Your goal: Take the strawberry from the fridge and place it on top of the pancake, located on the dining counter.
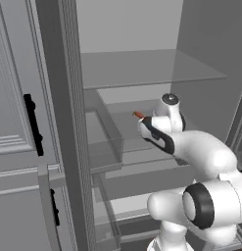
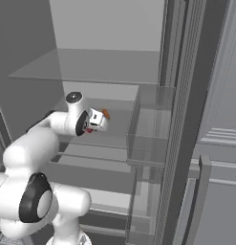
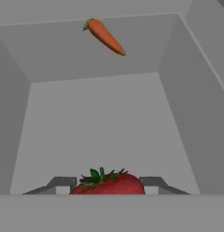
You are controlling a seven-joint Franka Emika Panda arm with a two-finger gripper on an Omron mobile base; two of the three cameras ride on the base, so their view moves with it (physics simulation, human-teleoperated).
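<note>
One strawberry (image 3: 109, 183). One carrot (image 3: 105, 36). One fridge (image 1: 142, 73). Four door bins (image 1: 105, 142). Several glass shelves (image 1: 147, 68).

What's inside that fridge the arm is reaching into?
A strawberry sits between the gripper fingertips, a carrot lies further back on the shelf. The arm covers part of the shelf.

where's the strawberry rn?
In the hand view, the strawberry sits bottom centre between the hand's fingertips, inside the fridge, with the carrot farther back.
</note>
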